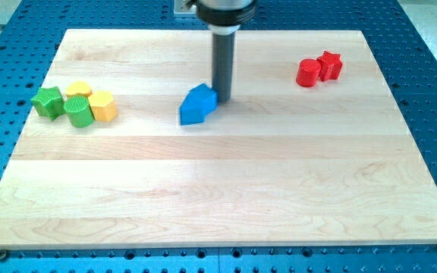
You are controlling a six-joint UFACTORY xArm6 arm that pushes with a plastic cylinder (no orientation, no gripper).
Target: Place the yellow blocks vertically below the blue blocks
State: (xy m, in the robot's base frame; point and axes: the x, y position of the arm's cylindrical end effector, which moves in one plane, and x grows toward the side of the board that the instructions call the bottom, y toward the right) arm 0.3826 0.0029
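Two blue blocks (197, 105) sit pressed together near the board's middle, a little toward the view's top; their shapes run into one. My tip (224, 100) stands right at their right side, touching or nearly touching them. A yellow heart-like block (78, 90) and a yellow hexagonal block (103, 105) lie in a cluster at the view's left, far from my tip.
A green star block (48, 101) and a green round block (77, 111) sit packed against the yellow ones. A red round block (307, 73) and a red star block (330, 65) sit together at the view's upper right. The wooden board (218, 197) lies on a blue perforated table.
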